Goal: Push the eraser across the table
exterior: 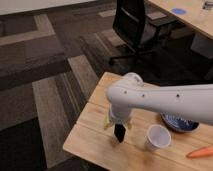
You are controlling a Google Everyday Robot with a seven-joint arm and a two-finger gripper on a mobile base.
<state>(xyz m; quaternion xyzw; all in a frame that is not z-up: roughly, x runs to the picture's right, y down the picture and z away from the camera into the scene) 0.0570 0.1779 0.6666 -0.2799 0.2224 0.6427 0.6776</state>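
The eraser [120,133], a small black block, stands on the light wood table [90,137] near its front edge. Its upper part is hidden by my gripper [118,125], which hangs from the white arm [165,102] reaching in from the right. The gripper is directly above and against the eraser's top. I cannot tell whether it touches the eraser.
A white cup [157,137] stands just right of the eraser. A blue bowl [181,124] sits behind the cup, partly under the arm. An orange carrot [200,152] lies at the right edge. A black office chair [134,25] and another pale desk with a blue disc [178,10] stand beyond.
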